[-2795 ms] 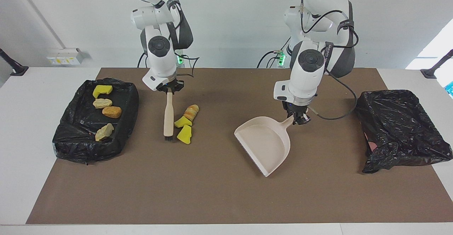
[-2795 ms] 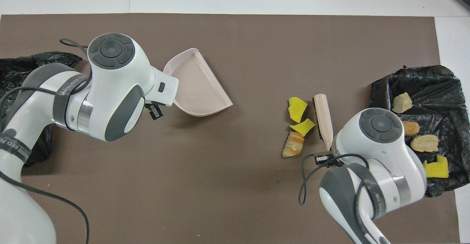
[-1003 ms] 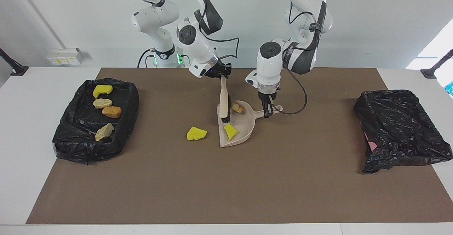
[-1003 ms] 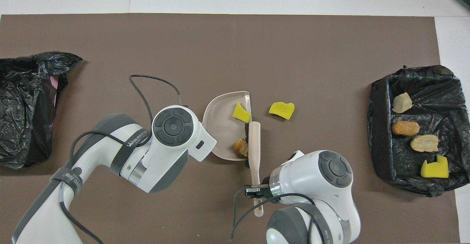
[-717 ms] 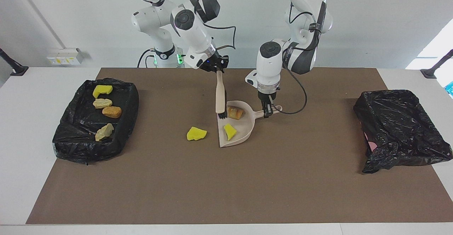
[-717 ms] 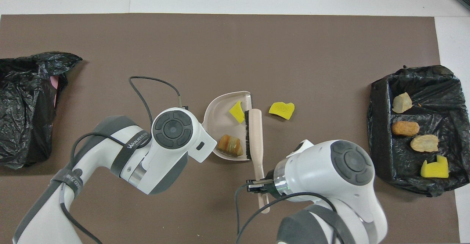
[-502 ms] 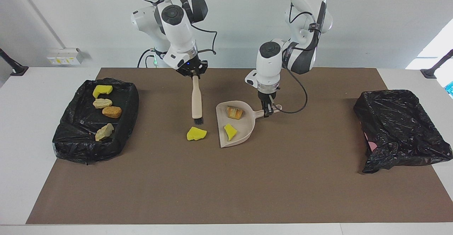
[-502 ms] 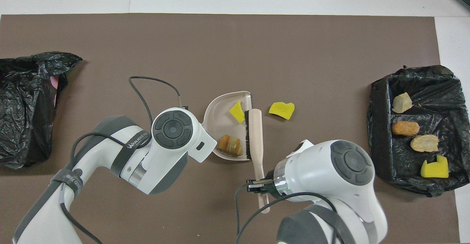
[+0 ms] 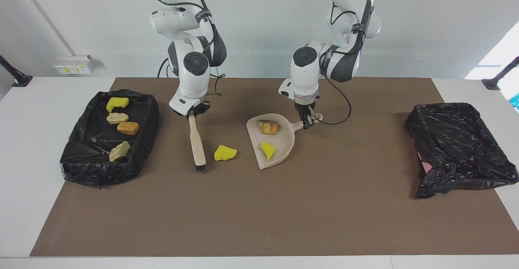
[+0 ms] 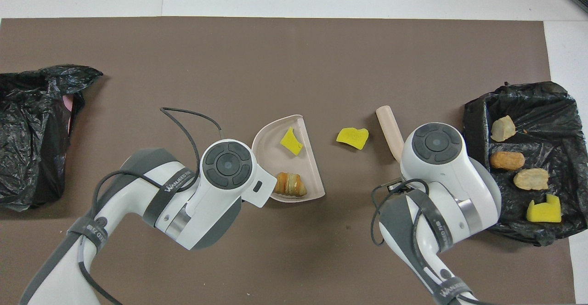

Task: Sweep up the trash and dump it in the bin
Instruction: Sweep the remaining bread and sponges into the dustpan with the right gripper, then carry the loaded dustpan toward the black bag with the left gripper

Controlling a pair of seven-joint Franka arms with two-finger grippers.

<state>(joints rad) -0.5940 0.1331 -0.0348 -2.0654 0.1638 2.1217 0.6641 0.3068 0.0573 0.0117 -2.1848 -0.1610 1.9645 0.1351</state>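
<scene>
A beige dustpan [image 9: 280,136] lies mid-mat and holds one orange bread-like trash lump [image 9: 268,127] and one yellow trash wedge [image 9: 267,150]. My left gripper [image 9: 307,121] is shut on its handle. One yellow trash chunk [image 9: 225,152] lies on the mat beside the pan's open edge. My right gripper [image 9: 194,113] is shut on the beige brush [image 9: 196,139], whose black bristles are down by the mat beside that chunk, toward the right arm's end. In the overhead view the dustpan [image 10: 271,151], the loose chunk [image 10: 352,137] and the brush [image 10: 389,128] show; both grippers are hidden under the arms.
A black-lined bin [image 9: 87,167] at the right arm's end holds several trash chunks [image 9: 128,128]. A crumpled black bag [image 9: 458,147] covers something at the left arm's end. A brown mat [image 9: 259,212] covers the table.
My right gripper has lifted the brush out of the dustpan and carried it toward the right arm's end, past the loose yellow chunk. The dustpan has turned slightly, still holding two chunks.
</scene>
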